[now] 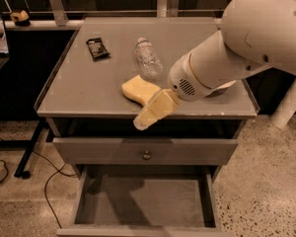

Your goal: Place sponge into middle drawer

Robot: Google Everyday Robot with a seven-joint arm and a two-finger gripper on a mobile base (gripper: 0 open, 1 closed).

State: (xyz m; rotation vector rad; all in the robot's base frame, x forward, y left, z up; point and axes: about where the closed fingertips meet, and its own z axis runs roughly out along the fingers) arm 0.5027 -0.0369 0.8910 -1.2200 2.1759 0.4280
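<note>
Looking down, I see a grey cabinet top (pixel 89 90) standing on a speckled stone floor (pixel 266 181), with dark cables (pixel 46 186) trailing at the left. One sponge (pixel 137 89) lies near the front edge. Close behind it are one clear bottle (pixel 147 59) on its side and, further back, one dark packet (pixel 96 48). The white arm (pixel 246 43) hides the top's right side. The gripper (pixel 143 121) juts past the front edge, against or just beside the sponge; whether it is open or closed I cannot tell. Under one closed drawer front (pixel 98 149), the middle drawer (pixel 153 199) stands pulled out, its near edge cut off.
</note>
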